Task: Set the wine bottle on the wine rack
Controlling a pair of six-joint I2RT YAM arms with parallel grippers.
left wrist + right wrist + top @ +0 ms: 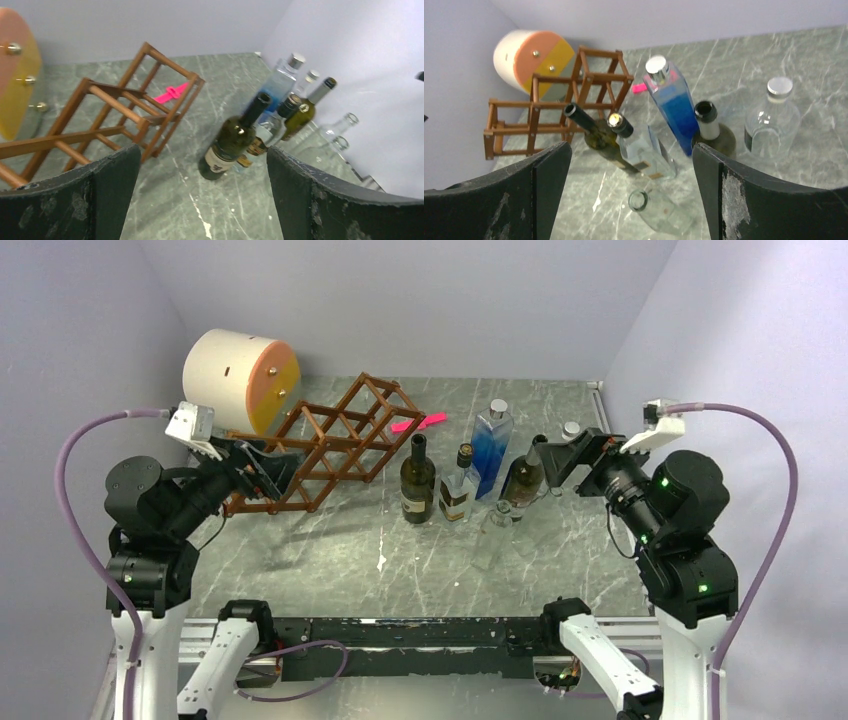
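Note:
The wine rack (322, 416), a reddish-brown wooden lattice, lies tilted at the back left, and shows in the left wrist view (115, 102) and the right wrist view (524, 104). A dark green wine bottle (417, 483) with a pale label stands upright mid-table (232, 140) (596, 135), apart from the rack. My left gripper (262, 472) hovers open in front of the rack's near end, empty (202, 150). My right gripper (545, 462) hangs open above the bottle cluster, holding nothing (631, 145).
A cream-and-orange drum (235, 375) sits behind the rack. Around the wine bottle stand an olive-green bottle (522, 478), a blue bottle (492, 445), a dark-capped clear flask (458, 488), a clear bottle (495, 525) and a round clear bottle (772, 125). A pink piece (418, 422) lies behind.

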